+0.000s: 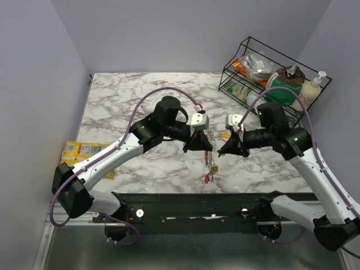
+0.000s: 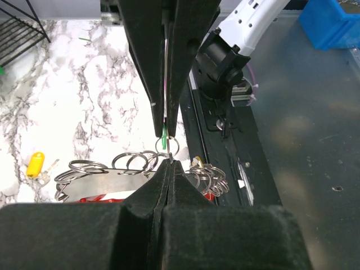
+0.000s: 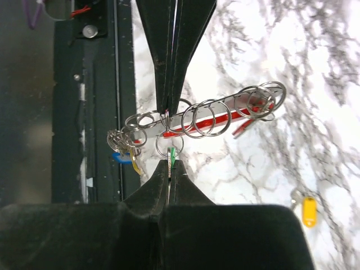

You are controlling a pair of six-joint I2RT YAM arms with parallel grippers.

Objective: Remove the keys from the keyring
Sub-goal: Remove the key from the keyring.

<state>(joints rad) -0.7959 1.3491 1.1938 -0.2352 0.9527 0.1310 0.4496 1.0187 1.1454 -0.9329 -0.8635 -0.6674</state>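
The left fingers (image 2: pixel 169 170) are seen pressed together, and in the right wrist view their tips are clamped on the keyring (image 3: pixel 180 130) near its middle. The keyring is held level above the desk (image 1: pixel 129 107), between the two arms and close to the near edge. Its red strip and grey metal bar are threaded with a row of split rings. The right fingers (image 3: pixel 170 171) are likewise closed, and the green key (image 3: pixel 173 156) is pinched between their tips just under the keyring, with its small ring still looped on the bar. A blue key (image 3: pixel 121 157) and a yellow one (image 3: pixel 135 163) are bunched with more rings at the end of the keyring nearer the arm bases, and a red key (image 3: pixel 242 128) is hung towards the other end. A loose yellow key (image 3: pixel 309 211) is found lying on the desk, well apart from the keyring. A wire rack (image 1: pixel 270 79) is stood at the far right corner.
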